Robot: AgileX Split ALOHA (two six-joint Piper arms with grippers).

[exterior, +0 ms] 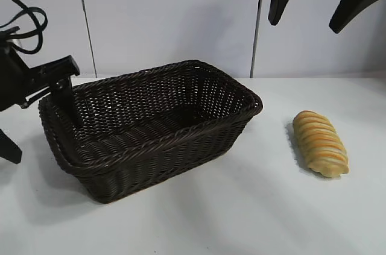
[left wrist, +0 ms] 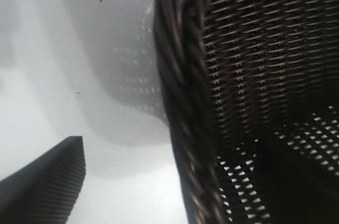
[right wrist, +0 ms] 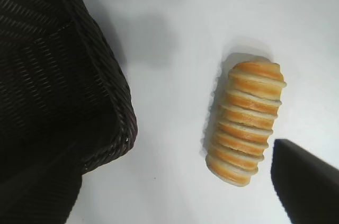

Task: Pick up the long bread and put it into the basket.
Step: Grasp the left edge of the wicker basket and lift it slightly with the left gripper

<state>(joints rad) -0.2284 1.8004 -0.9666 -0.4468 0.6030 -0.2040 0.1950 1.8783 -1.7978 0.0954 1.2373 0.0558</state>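
Lab-like test bench: bare white table [exterior: 241,219], plain panelled wall [exterior: 169,14].

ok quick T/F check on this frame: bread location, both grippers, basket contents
1. The long bread lies on the table, outside the basket. True.
2. The right gripper is closed on the bread. False: it hangs open high above it, holding nothing.
3. The left gripper straddles the basket's left rim, one finger inside, one outside. True.
4. The basket already holds a loaf. False: its visible interior is empty.
5. The bread touches the basket wall. False: bare table separates them.
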